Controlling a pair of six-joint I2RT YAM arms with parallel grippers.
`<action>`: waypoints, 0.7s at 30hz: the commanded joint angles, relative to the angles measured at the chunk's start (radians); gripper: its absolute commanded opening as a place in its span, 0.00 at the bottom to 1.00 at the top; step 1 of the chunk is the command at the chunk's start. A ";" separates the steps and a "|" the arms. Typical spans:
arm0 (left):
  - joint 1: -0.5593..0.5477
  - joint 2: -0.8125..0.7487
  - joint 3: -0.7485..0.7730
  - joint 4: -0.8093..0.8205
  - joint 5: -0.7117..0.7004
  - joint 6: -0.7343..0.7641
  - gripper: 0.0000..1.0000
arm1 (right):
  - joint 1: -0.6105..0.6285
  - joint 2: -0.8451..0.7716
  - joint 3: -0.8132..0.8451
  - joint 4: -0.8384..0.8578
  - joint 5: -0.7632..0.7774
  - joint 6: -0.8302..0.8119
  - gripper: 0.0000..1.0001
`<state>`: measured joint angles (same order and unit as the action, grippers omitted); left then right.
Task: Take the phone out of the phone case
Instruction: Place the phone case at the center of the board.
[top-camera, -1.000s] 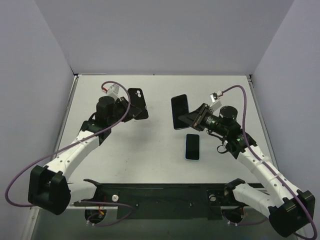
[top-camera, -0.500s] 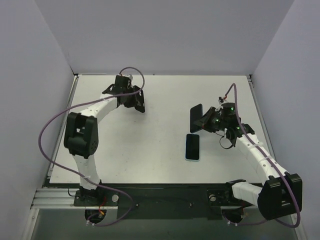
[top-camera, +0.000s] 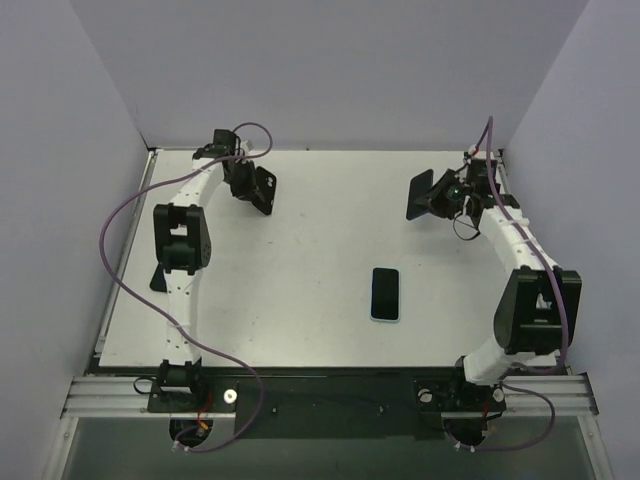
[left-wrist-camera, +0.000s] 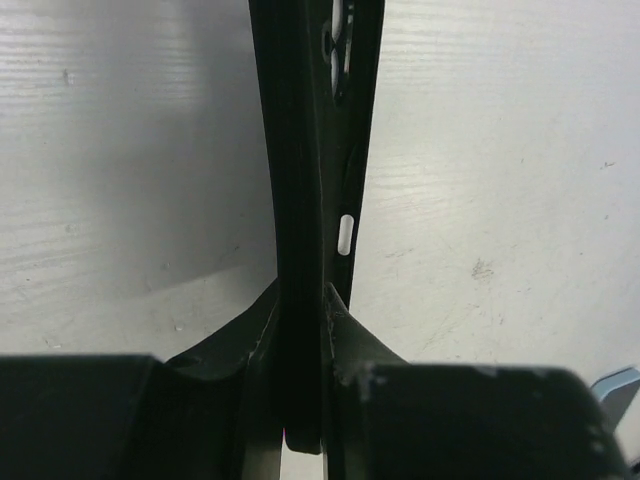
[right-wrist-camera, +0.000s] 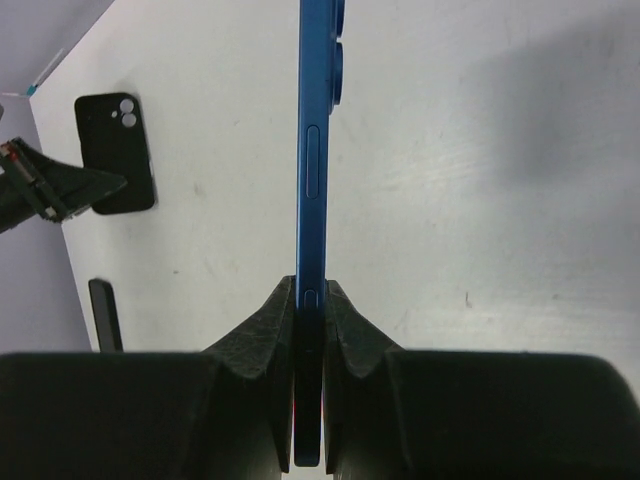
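Note:
The black phone case (top-camera: 262, 190) hangs above the table's back left, my left gripper (top-camera: 246, 180) shut on it. In the left wrist view the phone case (left-wrist-camera: 300, 150) stands edge-on and empty, pinched between the left gripper's (left-wrist-camera: 300, 292) fingers. The blue phone (top-camera: 421, 193) is at the back right, clear of the case, with my right gripper (top-camera: 441, 196) shut on it. Seen from the right wrist, the phone (right-wrist-camera: 312, 150) runs edge-on out of the right gripper (right-wrist-camera: 310, 288), and the phone case (right-wrist-camera: 115, 150) shows far across the table.
A second phone (top-camera: 385, 293) in a light blue case lies face up, right of the table's middle. Another dark thing shows as a sliver, at the table's left edge, in the right wrist view. Grey walls close the back and both sides.
Both arms have swung outward and toward the back wall, the left carrying the case to the back left, the right carrying the phone to the back right. The phone on the table has not moved.

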<state>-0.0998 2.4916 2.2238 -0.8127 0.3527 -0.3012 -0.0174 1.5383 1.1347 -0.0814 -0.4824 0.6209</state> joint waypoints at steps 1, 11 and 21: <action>-0.002 0.033 0.074 -0.129 -0.122 0.059 0.30 | -0.016 0.147 0.184 -0.018 -0.018 -0.102 0.00; 0.009 -0.221 -0.133 -0.046 -0.345 -0.061 0.86 | -0.068 0.442 0.467 -0.077 -0.031 -0.108 0.00; -0.081 -0.669 -0.535 0.184 -0.353 -0.110 0.88 | -0.141 0.652 0.654 -0.222 -0.041 -0.165 0.14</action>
<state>-0.1143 2.0026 1.7641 -0.7639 -0.0078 -0.3977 -0.1406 2.1731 1.7023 -0.2226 -0.5056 0.4995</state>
